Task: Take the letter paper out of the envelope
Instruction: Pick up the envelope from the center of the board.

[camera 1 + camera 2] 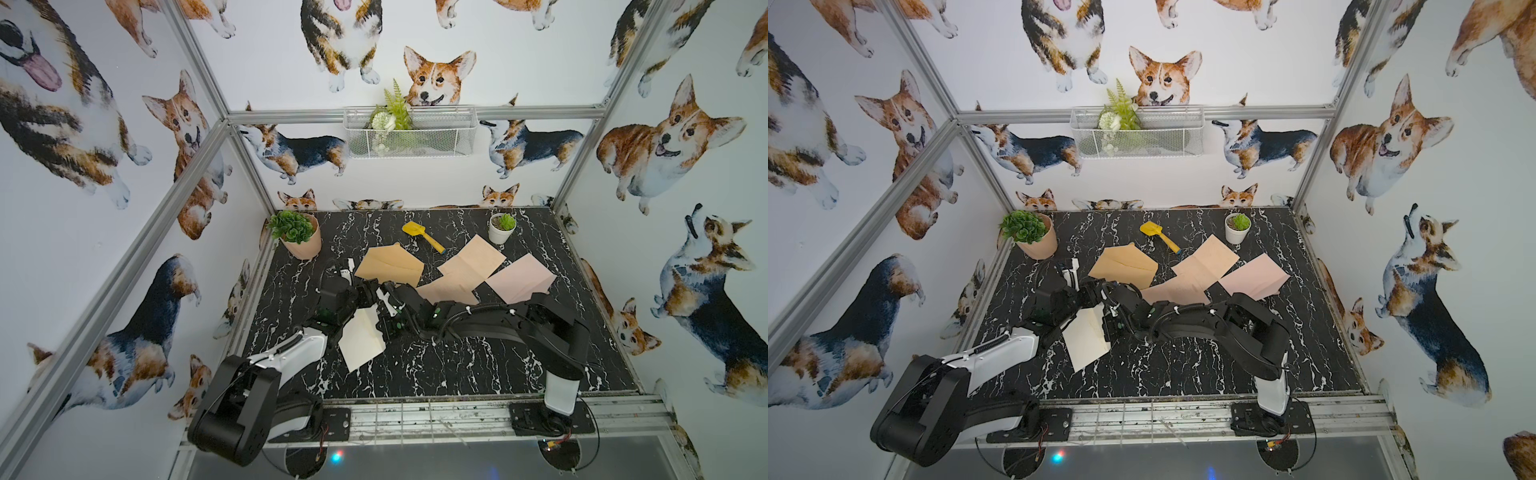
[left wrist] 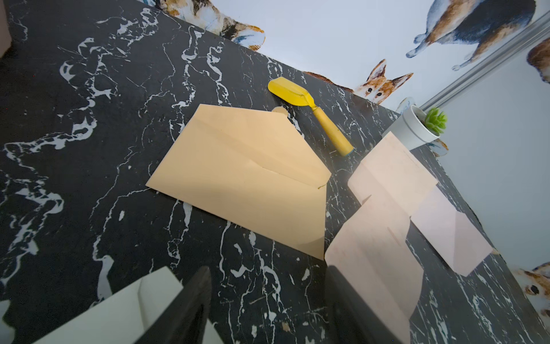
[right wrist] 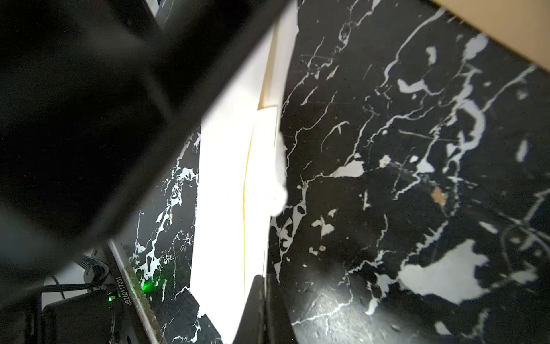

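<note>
Top views both show the white envelope (image 1: 359,338) lying flat on the black marble table (image 1: 457,365), towards the front and left of the middle. Both arms are bent over its far end. A cream layer shows at its mouth, possibly the letter paper, though I can't be sure from up here. The left gripper (image 1: 368,291) sits just beyond the envelope. The right gripper (image 1: 384,318) comes down at the envelope's right edge. Farther back lie a tan envelope (image 1: 390,266), pale pink papers (image 1: 471,259), a yellow scoop (image 1: 422,236), a leafy potted plant (image 1: 297,235) and a small white pot (image 1: 502,227).

Left wrist view: the left gripper's fingers (image 2: 193,306) stand spread with only bare table between them. A corner of the white envelope (image 2: 119,312) lies beside one finger, and the tan envelope (image 2: 244,178) is ahead.

Right wrist view: the right gripper's fingers (image 3: 256,306) are pressed together, pinching the edge of the white envelope (image 3: 220,193), which lies on the table.
</note>
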`<action>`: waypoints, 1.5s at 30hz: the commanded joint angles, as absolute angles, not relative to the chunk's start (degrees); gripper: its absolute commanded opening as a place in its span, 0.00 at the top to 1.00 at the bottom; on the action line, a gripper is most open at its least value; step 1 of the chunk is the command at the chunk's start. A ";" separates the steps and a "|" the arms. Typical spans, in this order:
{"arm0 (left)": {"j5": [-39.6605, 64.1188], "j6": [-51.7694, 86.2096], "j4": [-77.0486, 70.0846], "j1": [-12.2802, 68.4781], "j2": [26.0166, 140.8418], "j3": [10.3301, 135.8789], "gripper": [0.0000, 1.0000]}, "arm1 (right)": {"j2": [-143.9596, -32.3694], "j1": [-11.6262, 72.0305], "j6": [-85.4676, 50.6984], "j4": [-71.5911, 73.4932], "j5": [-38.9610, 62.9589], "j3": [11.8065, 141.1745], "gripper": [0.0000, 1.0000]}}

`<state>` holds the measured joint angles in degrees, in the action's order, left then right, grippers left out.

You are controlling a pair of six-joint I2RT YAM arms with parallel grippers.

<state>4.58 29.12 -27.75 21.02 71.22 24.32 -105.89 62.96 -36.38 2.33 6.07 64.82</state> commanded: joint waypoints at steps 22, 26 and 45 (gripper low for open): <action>19.53 29.45 -50.21 21.09 76.72 21.80 0.33 | -78.02 56.60 -24.16 -13.34 -11.04 55.35 1.00; 20.21 28.95 -51.28 21.22 76.49 21.53 0.33 | -72.09 56.51 -20.91 -12.57 -10.81 53.87 1.00; 29.57 27.98 -62.74 25.19 77.67 21.69 0.34 | -61.33 54.68 -18.06 -4.97 -8.84 46.77 1.00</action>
<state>27.09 28.14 -58.04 24.43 78.08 21.30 -61.89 54.89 -17.98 -9.54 -9.72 47.59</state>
